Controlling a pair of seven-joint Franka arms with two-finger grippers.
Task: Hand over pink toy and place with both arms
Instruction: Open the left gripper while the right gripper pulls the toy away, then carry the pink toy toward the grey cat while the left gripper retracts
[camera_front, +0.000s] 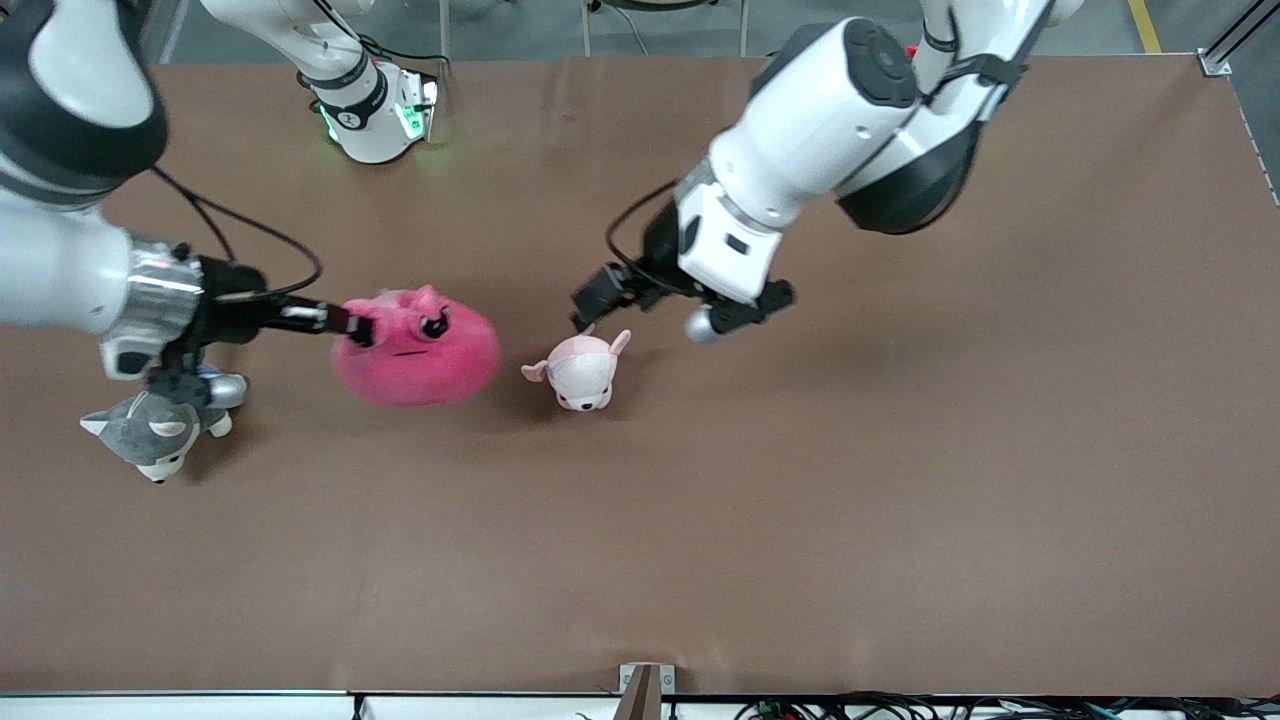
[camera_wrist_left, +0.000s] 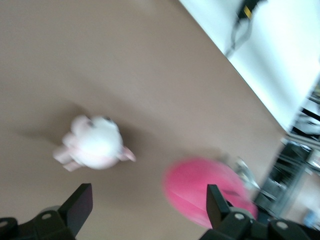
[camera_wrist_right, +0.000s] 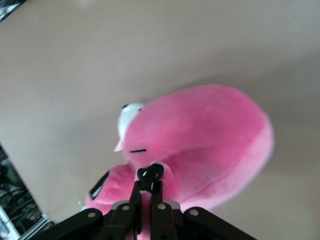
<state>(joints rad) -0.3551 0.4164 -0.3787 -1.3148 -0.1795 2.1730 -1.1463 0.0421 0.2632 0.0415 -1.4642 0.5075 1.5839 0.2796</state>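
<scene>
The pink toy (camera_front: 420, 350), a big hot-pink round plush with black angry eyes, hangs high over the table toward the right arm's end. My right gripper (camera_front: 350, 325) is shut on a fold of plush at the toy's edge. In the right wrist view the fingers (camera_wrist_right: 148, 187) pinch that fold and the toy (camera_wrist_right: 200, 135) fills the middle. My left gripper (camera_front: 590, 305) is open and empty, high over the table beside the small pale-pink plush. In the left wrist view its fingers (camera_wrist_left: 149, 207) stand wide apart, with the pink toy (camera_wrist_left: 200, 190) past one fingertip.
A small pale-pink-and-white plush animal (camera_front: 583, 370) lies on the table between the pink toy and my left gripper, and shows in the left wrist view (camera_wrist_left: 95, 142). A grey-and-white plush dog (camera_front: 155, 432) lies under my right wrist. The brown table (camera_front: 800, 500) stretches toward the front camera.
</scene>
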